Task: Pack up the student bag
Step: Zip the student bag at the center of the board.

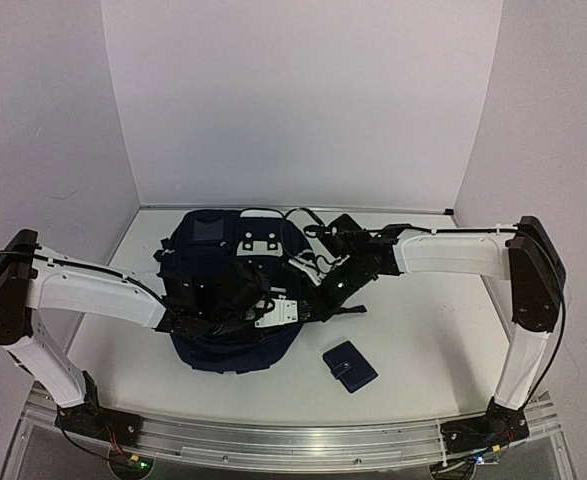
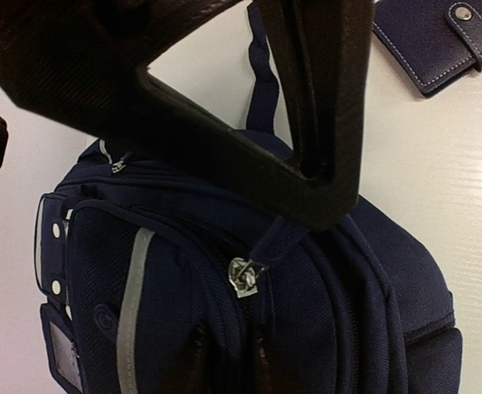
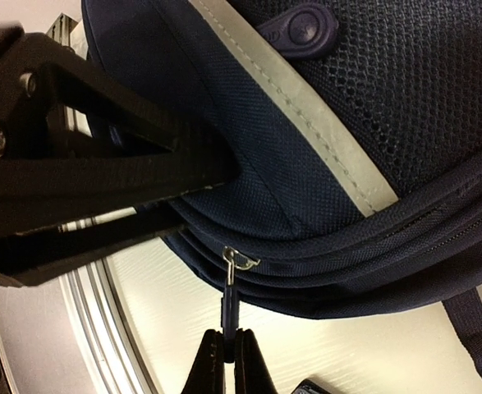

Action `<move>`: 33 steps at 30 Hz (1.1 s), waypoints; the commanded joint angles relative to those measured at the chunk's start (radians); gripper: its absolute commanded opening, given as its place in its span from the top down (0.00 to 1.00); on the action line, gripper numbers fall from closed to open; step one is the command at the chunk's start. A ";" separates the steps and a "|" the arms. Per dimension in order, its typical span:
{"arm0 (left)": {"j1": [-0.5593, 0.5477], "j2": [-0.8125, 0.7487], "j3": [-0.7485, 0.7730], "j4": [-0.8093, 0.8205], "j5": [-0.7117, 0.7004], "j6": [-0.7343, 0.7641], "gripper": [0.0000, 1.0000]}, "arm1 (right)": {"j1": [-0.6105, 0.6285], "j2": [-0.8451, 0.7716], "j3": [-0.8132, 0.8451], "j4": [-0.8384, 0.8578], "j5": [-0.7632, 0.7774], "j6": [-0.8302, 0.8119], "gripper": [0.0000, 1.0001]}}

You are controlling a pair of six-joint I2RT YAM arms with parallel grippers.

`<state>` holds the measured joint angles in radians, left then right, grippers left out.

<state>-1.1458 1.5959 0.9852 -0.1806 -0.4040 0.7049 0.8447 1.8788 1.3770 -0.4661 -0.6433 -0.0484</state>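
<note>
On student bag's (image 3: pixel 306 164) zip (image 3: pixel 229 291), right pincer (image 3: pixel 228 361)

Top external: fixed, high on the near side, tilted down, far off; takes in the whole surface (image 1: pixel 423 320). Left wrist: looks down along the left jaws, very close on the student bag (image 2: pixel 224 328); zip pull (image 2: pixel 280 236) right at the right jaws' tips, wallet (image 2: pixel 438 37) beyond them in the upper right corner. Right wrist: also very close, left jaws fill the frame's left, bag just past their tips. Both wrist views share the zip pull and its slider (image 3: pixel 237 261); right jaws' tips show at the right wrist's bottom edge. Top view shares bag and wallet with left wrist.
</note>
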 commanded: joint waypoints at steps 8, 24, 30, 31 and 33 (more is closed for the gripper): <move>0.000 -0.101 -0.024 -0.007 -0.029 -0.050 1.00 | -0.033 -0.092 -0.019 0.024 0.030 -0.030 1.00; 0.000 -0.211 -0.088 -0.087 0.111 -0.090 1.00 | -0.151 0.043 0.137 0.026 0.227 -0.058 1.00; 0.000 -0.208 -0.087 -0.111 0.154 -0.104 1.00 | -0.164 0.125 0.209 0.027 0.265 -0.057 1.00; 0.000 -0.209 -0.088 -0.113 0.160 -0.109 1.00 | -0.167 0.134 0.214 0.027 0.259 -0.053 1.00; 0.000 -0.217 -0.088 -0.116 0.162 -0.127 1.00 | -0.170 0.133 0.203 0.026 0.230 -0.051 1.00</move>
<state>-1.1241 1.4410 0.9027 -0.2163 -0.3237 0.6335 0.7467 1.9754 1.5401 -0.5109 -0.5782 -0.1273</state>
